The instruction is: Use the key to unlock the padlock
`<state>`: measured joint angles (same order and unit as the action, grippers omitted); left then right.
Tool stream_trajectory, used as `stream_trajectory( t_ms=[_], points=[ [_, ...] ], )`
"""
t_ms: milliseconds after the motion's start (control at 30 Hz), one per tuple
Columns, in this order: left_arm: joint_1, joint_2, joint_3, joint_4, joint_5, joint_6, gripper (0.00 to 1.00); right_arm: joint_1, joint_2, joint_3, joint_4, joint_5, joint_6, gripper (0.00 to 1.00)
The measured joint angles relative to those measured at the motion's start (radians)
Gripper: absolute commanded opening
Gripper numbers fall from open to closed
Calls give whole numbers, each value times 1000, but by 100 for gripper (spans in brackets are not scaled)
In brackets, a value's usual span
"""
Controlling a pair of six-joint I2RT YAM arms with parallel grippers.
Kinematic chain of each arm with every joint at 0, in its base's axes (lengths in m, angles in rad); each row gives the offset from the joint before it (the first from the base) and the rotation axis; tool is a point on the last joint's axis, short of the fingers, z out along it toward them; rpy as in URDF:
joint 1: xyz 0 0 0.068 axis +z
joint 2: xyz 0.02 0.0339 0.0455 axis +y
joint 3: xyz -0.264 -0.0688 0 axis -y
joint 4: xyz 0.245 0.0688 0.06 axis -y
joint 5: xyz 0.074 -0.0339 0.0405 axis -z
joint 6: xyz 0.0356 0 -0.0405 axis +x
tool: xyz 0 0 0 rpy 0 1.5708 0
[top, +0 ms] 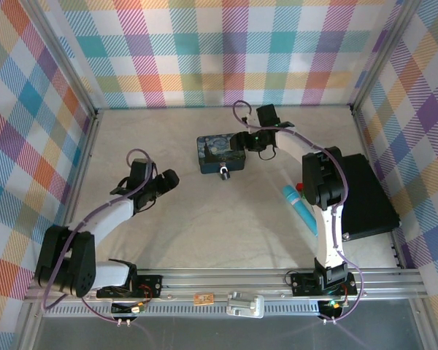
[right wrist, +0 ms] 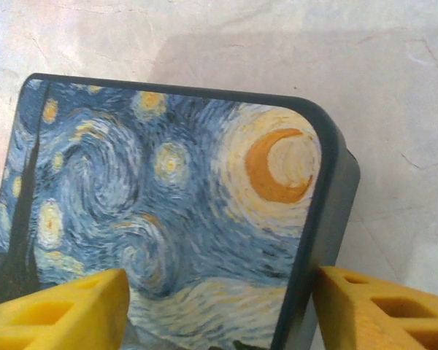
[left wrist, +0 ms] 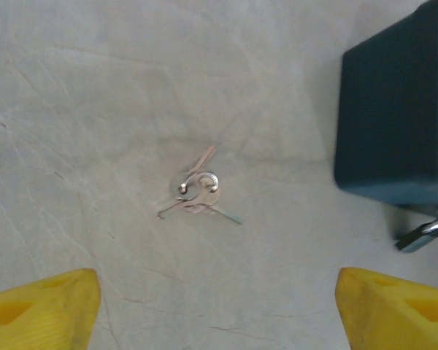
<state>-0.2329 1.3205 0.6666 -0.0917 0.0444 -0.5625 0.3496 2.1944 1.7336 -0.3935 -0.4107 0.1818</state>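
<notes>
The key (left wrist: 197,193) is a tiny pale metal bunch on a small ring, lying flat on the table. My left gripper (left wrist: 217,295) hovers just short of it, open, with its yellow fingers (left wrist: 44,310) wide apart and nothing between them. The padlock (top: 224,173) hangs at the near edge of the blue swirl-painted tin (top: 220,153), and a silvery bit of the padlock (left wrist: 425,232) peeks out beneath the tin (left wrist: 394,109). My right gripper (top: 247,141) is at the tin's right end, open. One finger (right wrist: 58,313) is over the lid (right wrist: 175,189) and the other finger (right wrist: 383,313) is against the side wall.
A light-blue pen (top: 301,208) lies right of centre, beside the right arm. A black flat box (top: 365,197) sits at the right wall. Plaid walls close off the table on three sides. Bare table surface (top: 204,219) lies between the arms.
</notes>
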Motion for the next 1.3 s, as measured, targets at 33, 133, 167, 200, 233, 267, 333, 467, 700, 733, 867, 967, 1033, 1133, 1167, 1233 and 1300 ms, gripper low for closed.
stream_trajectory(
  t_ms=[33,133,167,200,233,267,333,467,700,733,867,967,1033,1133,1167,1233,1300],
  points=[
    [0,27,15,-14,-1,14,79,4,-6,2,-1,3,8,74],
    [0,105,74,-45,-8,58,73,5,-53,-24,6,29,44,80],
    [0,128,95,-53,-11,71,72,5,-83,-49,16,44,56,82],
    [0,152,118,-62,-13,85,71,5,-123,-84,23,60,71,88],
    [0,175,140,-68,-18,97,68,6,-169,-122,31,74,87,97],
    [0,194,156,-69,-21,106,65,7,-209,-155,38,87,104,99],
    [-2,235,189,-71,-30,130,57,8,-304,-229,60,112,122,99],
    [-8,309,229,-75,-43,153,44,8,-438,-333,77,149,148,99],
    [-60,418,275,-79,-74,177,16,10,-532,-500,67,216,147,99],
    [-71,425,290,-79,-80,183,12,10,-542,-524,59,220,146,99],
    [-135,443,312,-69,-95,183,6,10,-592,-591,33,233,144,99],
    [-203,444,308,-59,-107,167,2,10,-643,-637,30,252,144,99],
    [-250,444,297,-45,-117,149,0,10,-673,-664,33,259,144,99],
    [-337,443,275,-29,-137,109,0,10,-704,-696,30,262,144,99],
    [-361,441,274,-27,-140,98,0,10,-708,-701,31,262,144,99],
    [-420,438,272,-29,-144,68,0,10,-715,-715,33,257,148,99],
    [-473,438,272,-30,-143,43,0,10,-723,-736,39,244,154,99]
  ],
)
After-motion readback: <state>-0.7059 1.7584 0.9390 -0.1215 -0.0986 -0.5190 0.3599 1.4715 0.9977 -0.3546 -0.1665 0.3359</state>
